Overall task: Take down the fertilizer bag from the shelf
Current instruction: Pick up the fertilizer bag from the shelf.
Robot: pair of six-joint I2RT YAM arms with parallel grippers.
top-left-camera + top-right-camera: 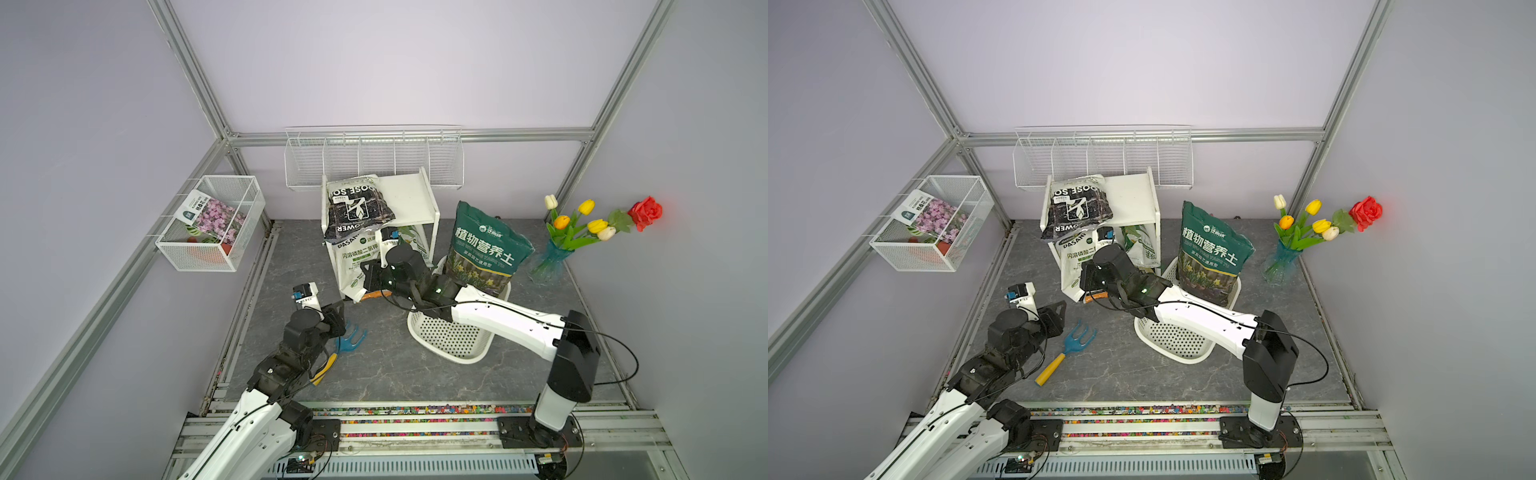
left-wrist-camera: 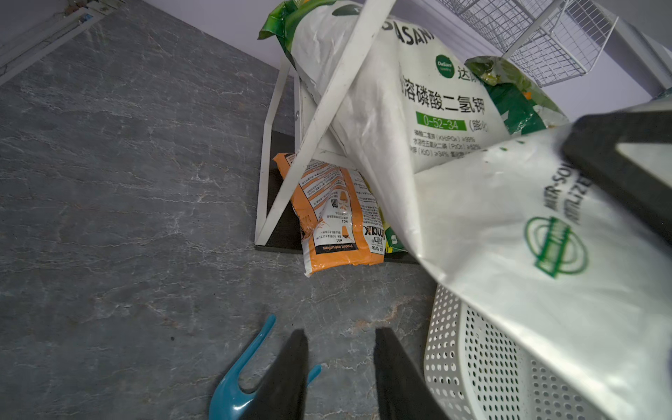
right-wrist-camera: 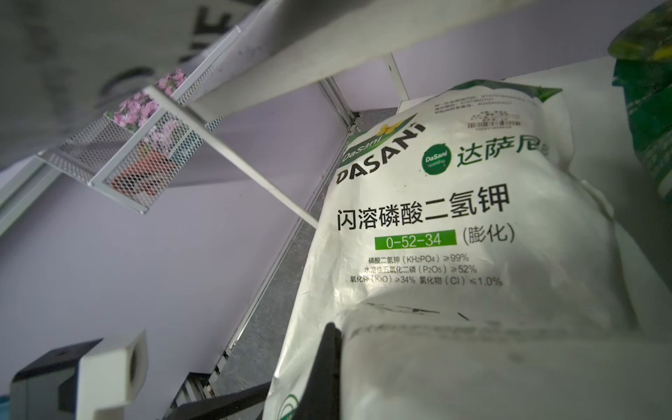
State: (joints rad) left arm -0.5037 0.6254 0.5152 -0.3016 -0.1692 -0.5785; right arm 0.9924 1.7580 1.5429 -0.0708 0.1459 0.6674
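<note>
Right end effector (image 1: 368,284) is clamped tight on the lower edge of the fertilizer bag (image 1: 352,266), a low hold judged to suit drawing it forward. The bag leans out of the shelf (image 1: 411,195), its top on the middle tier and its bottom hanging toward the table (image 1: 374,374). Left end effector (image 2: 340,363) stands part open and empty above a blue rake (image 2: 236,382), clear of the pull

My right gripper (image 1: 369,277) was clamped on the lower edge of the white fertilizer bag (image 1: 351,258) that leaned out of the shelf (image 1: 409,196), while my left gripper (image 1: 338,318) hung just above the blue rake (image 1: 353,338).
</note>
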